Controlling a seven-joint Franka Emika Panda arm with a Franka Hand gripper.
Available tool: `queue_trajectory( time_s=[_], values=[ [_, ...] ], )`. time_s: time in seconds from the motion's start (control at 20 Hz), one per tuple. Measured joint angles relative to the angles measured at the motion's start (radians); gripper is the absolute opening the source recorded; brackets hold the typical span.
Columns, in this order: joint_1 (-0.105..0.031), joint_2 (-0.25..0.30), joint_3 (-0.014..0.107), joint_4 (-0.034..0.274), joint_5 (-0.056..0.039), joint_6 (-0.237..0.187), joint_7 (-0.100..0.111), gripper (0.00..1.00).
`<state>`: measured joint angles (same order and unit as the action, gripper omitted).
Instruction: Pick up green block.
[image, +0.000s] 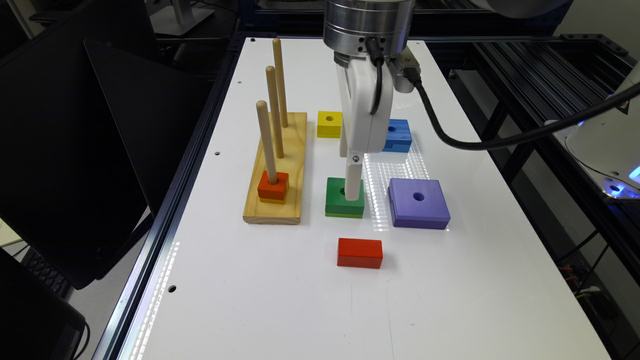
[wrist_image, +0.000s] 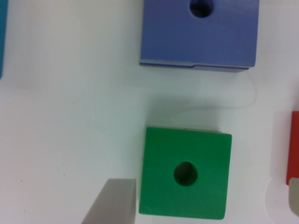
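The green block (image: 340, 204) lies flat on the white table (image: 280, 300), a dark green square with a round centre hole and a lighter bottom layer. My gripper (image: 351, 185) hangs straight down over it, fingertips still above the block's top. In the wrist view the green block (wrist_image: 205, 149) sits between the two fingers of the gripper (wrist_image: 203, 200). One finger (wrist_image: 112, 203) stands close beside one edge of the block, and the other (wrist_image: 294, 196) is well off the opposite edge. The gripper is open and grips nothing.
A larger purple block (image: 419, 202) (wrist_image: 210, 42) lies close beside the green one. A red block (image: 360, 253) is nearer the front, with yellow (image: 329, 123) and blue (image: 398, 135) blocks behind. A wooden peg board (image: 290, 150) carrying an orange-red block (image: 273, 186) stands at the exterior view's left.
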<state>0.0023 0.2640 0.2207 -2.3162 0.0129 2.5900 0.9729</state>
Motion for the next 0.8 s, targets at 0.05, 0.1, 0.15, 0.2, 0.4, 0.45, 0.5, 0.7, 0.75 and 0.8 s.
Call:
queue_trajectory(
  time_s=[0.05,0.1,0.15,0.2,0.4,0.45,0.5,0.7,0.75,0.8],
  values=[
    [0.0,0.017,-0.001,0.0,-0.0015,0.016,0.0,1.0],
    [0.0,0.032,-0.002,0.0,-0.0029,0.031,0.0,1.0],
    [0.0,0.05,-0.003,0.0,-0.0045,0.05,0.0,1.0],
    [0.0,0.063,-0.004,0.001,-0.0057,0.063,0.0,1.0],
    [0.0,0.089,-0.007,0.002,-0.0074,0.094,0.0,1.0],
    [0.0,0.089,-0.007,0.003,-0.0074,0.094,0.0,1.0],
    [0.0,0.088,-0.007,0.003,-0.0074,0.094,0.0,1.0],
    [0.0,0.088,-0.007,0.005,-0.0074,0.094,0.0,1.0],
    [0.0,0.088,-0.007,0.005,-0.0074,0.094,0.0,1.0],
    [0.0,0.088,-0.007,0.005,-0.0074,0.094,0.0,1.0]
  ],
)
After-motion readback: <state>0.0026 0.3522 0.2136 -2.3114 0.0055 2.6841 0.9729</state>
